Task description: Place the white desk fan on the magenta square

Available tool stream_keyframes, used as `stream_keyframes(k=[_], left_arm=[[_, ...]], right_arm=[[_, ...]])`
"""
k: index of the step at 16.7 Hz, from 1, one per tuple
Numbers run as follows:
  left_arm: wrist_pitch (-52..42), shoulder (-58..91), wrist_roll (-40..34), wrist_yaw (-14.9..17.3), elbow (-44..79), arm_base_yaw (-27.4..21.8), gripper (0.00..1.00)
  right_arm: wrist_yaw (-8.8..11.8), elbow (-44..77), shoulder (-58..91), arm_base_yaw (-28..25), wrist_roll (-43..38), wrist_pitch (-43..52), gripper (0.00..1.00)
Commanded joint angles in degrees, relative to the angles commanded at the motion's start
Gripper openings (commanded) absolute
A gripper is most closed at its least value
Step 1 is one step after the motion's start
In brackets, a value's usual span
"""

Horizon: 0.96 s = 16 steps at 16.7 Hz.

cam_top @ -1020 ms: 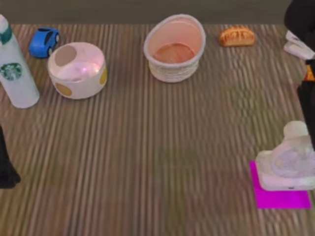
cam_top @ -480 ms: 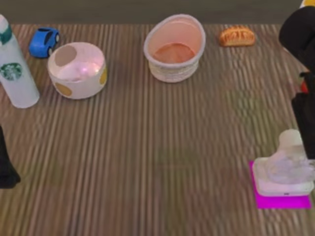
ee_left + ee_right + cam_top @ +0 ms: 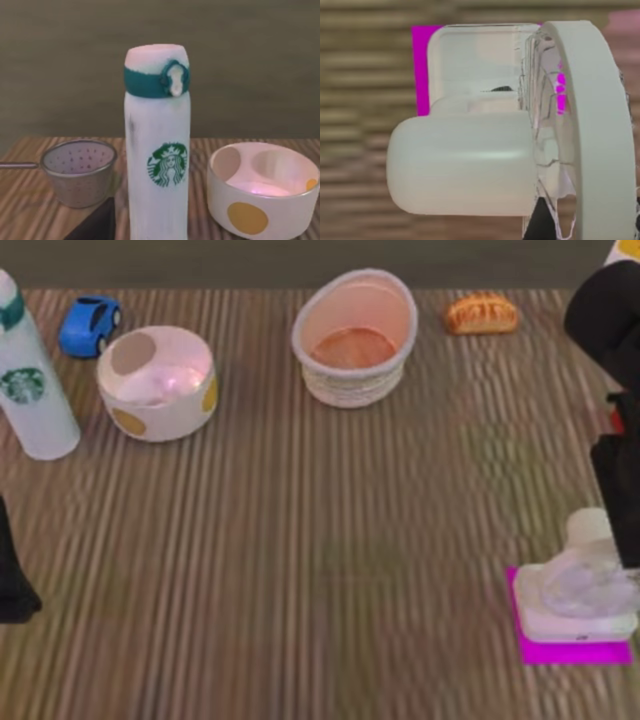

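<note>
Right now the fan [image 3: 585, 585] sits on the magenta square [image 3: 575, 648] at the tabletop's right edge; whether the right arm's fingers grip it cannot be told, and an abrupt retreat might topple it.

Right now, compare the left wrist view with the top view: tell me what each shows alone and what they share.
Only the left wrist view shows the metal strainer beside the bottle. Only the top view shows the white desk fan sitting on the magenta square at the table's right, the blue toy car, the woven basket and the bread. Both show the Starbucks bottle and the spotted bowl.
</note>
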<state>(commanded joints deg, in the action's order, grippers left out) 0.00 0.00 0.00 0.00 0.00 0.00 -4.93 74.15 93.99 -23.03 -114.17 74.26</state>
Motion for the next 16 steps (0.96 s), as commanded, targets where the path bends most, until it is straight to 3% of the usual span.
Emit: stream_keyframes(k=[10, 16], left_arm=[[0.0, 0.0, 0.0, 0.0, 0.0, 0.0, 1.00], [0.0, 0.0, 0.0, 0.0, 0.0, 0.0, 1.00]], right_arm=[[0.0, 0.0, 0.0, 0.0, 0.0, 0.0, 0.98], [0.0, 0.0, 0.0, 0.0, 0.0, 0.0, 1.00]])
